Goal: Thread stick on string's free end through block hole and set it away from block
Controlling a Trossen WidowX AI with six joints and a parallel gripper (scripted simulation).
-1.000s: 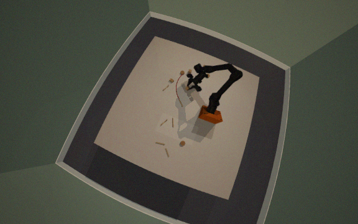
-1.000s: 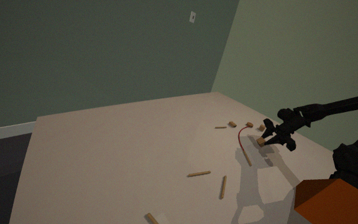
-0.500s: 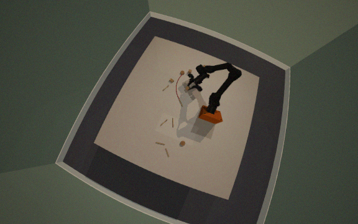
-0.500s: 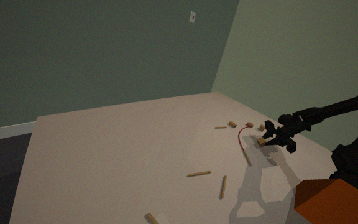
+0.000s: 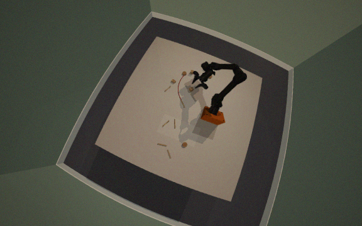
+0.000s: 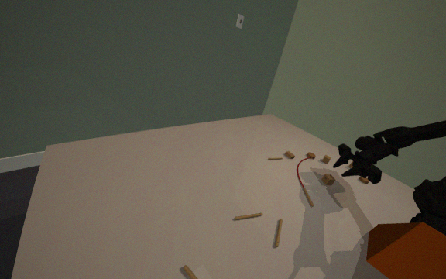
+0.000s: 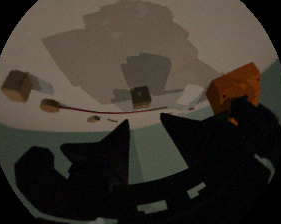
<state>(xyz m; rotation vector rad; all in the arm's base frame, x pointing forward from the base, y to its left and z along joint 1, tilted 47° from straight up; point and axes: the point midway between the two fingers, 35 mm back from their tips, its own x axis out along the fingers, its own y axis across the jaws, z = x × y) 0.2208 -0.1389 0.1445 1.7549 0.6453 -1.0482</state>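
Item: one black parallel-jaw gripper (image 5: 194,85) (image 6: 338,170) (image 7: 144,119), fingers parted partway, nothing between them. You have it above the pale, flat table (image 5: 131,125) (image 6: 149,194) (image 7: 261,40), inside its border; in the top view the nearest edge is the upper one, with broader room toward the left and lower edges.

Item: one orange base (image 5: 212,117) (image 6: 420,248) (image 7: 236,87), set inboard of the table's right edge in your top view.

Item: one small brown wooden block (image 5: 191,89) (image 6: 327,179) (image 7: 141,97), just beyond your fingertips and apart from them; you cannot tell whether it sits flat.

Item: one thin wooden stick (image 5: 182,103) (image 6: 308,196), lying on the table, well clear of your fingers, beyond the block and lower left of it from above.

Item: one red string (image 5: 178,88) (image 6: 298,170) (image 7: 106,112), curving from that stick to a round wooden button (image 5: 184,73) (image 6: 310,155) (image 7: 50,105), passing beside the block, outside its hole.

Item: one light wooden cube (image 5: 192,72) (image 6: 326,159) (image 7: 17,86), near the button. Loose wooden sticks (image 5: 175,123) (image 6: 278,232) lie farther down your top view.
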